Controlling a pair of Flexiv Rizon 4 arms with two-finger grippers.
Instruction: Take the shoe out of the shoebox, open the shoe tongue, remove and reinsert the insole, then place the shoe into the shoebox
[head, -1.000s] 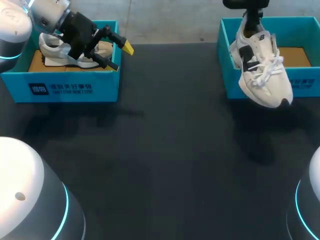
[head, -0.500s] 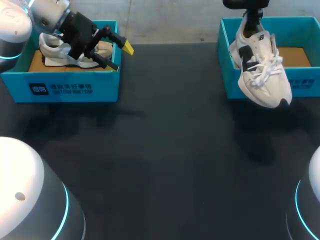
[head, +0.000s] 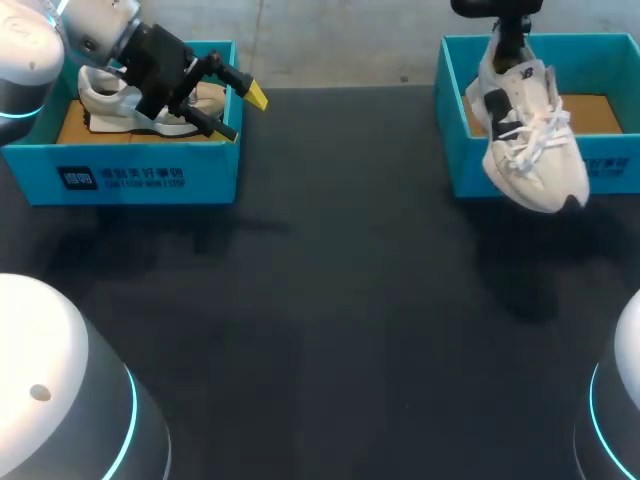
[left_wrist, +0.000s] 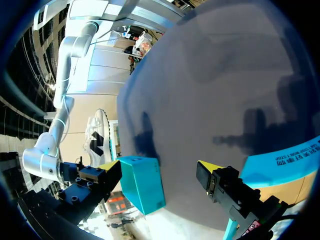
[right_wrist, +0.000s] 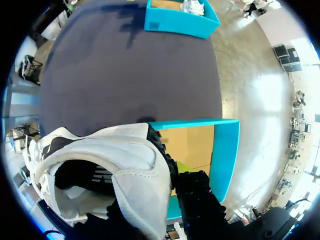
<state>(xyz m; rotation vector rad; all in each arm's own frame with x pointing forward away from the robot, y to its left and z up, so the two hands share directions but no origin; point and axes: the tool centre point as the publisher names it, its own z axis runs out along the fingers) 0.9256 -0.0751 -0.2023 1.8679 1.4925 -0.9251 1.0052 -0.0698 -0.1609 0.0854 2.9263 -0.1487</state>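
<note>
1. Head view: the shoe (head: 530, 140) is seen hanging toe-down from the right claw (head: 510, 38), heel uppermost. It hangs over the front wall of the right shoebox (head: 610, 165), with its toe just outside that wall and clear of the desk (head: 330, 300). The shoe is judged to be lifted out of the right shoebox but not yet set down.
2. The right claw is clamped on the shoe's heel collar only. In the right wrist view one yellow tip appears to sit outside the collar, though the other finger is hidden by the shoe. With so small a hold, the shoe could swing or slip if it is carried fast.
3. If the shoe is lowered too near the right shoebox, its toe or loose laces could catch the front wall. The box could then be dragged, or the shoe twisted in the grip.
4. The left claw (left_wrist: 157, 167) is held with its fingers apart and nothing between them, well apart from the right shoebox across the desk. Should the shoe be set down on its side, the tongue could be hard for that claw to reach.
</note>
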